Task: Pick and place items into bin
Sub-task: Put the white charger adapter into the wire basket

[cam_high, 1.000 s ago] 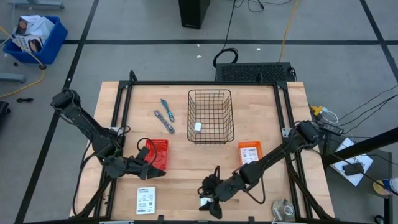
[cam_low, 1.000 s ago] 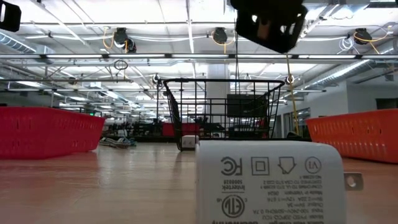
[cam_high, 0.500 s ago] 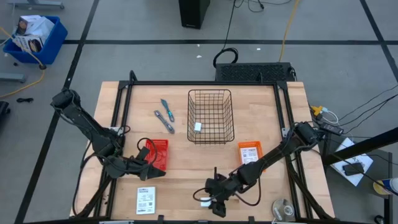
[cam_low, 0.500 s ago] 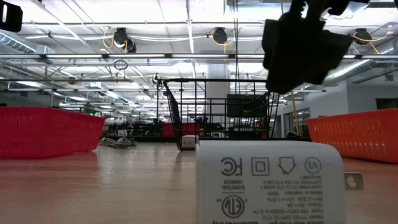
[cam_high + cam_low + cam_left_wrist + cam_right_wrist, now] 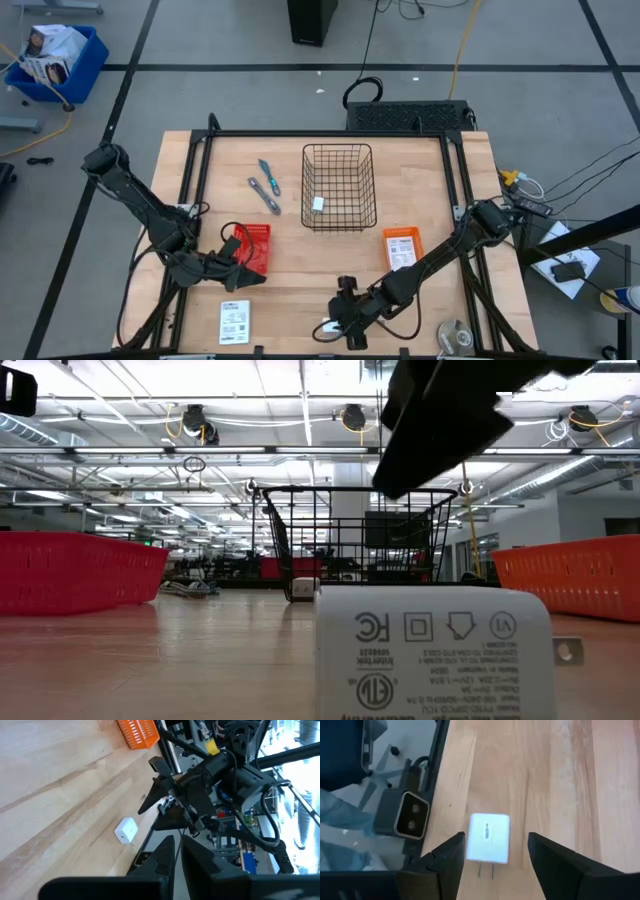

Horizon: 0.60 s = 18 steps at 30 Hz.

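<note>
right gripper (image 5: 492, 852), dark fingers spread apart, hovers over a smooth boxy white charger block (image 5: 488, 838) (prongs showing) on pale wood.

Right claw (image 5: 492, 857) hangs w/ fingers spread over the white block (image 5: 488, 838) near the counter (image 5: 300, 270) front edge; bare wood on both sides of the block, nothing touching it. Camera box (image 5: 411, 815) sits just off the edge beside it. Wire bin (image 5: 338, 187) is well apart w/ open top; orange tray (image 5: 402, 246) lies off to the right.
</note>
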Each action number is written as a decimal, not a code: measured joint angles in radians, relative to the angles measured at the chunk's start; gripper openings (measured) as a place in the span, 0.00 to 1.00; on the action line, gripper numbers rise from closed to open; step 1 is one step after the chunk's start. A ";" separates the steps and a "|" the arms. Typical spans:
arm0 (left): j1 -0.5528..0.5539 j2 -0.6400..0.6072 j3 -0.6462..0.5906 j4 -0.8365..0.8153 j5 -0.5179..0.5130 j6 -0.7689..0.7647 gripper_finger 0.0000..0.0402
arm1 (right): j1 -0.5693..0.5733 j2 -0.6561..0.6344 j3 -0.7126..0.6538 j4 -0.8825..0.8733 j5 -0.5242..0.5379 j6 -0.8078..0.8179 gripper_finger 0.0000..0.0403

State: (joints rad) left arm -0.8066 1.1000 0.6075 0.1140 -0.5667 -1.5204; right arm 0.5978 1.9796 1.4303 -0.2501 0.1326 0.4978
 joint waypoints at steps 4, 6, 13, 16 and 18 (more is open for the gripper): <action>0.000 0.000 0.000 -0.003 0.000 0.000 0.09 | 0.007 0.016 -0.001 0.016 0.027 -0.027 0.51; 0.000 0.000 0.000 -0.011 0.000 0.000 0.09 | 0.013 0.016 -0.001 0.017 0.046 -0.042 0.51; 0.000 0.000 0.000 -0.040 -0.005 0.000 0.09 | 0.036 0.031 -0.001 0.090 0.059 -0.081 0.51; 0.000 0.000 0.000 -0.045 -0.006 -0.003 0.09 | 0.047 0.071 -0.001 0.123 0.056 -0.073 0.51; 0.000 0.000 0.000 -0.041 -0.007 -0.006 0.09 | 0.050 0.094 -0.002 0.111 0.051 -0.052 0.51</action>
State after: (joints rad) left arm -0.8062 1.1004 0.6071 0.0729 -0.5735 -1.5266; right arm 0.6480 2.0740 1.4287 -0.1394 0.1835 0.4460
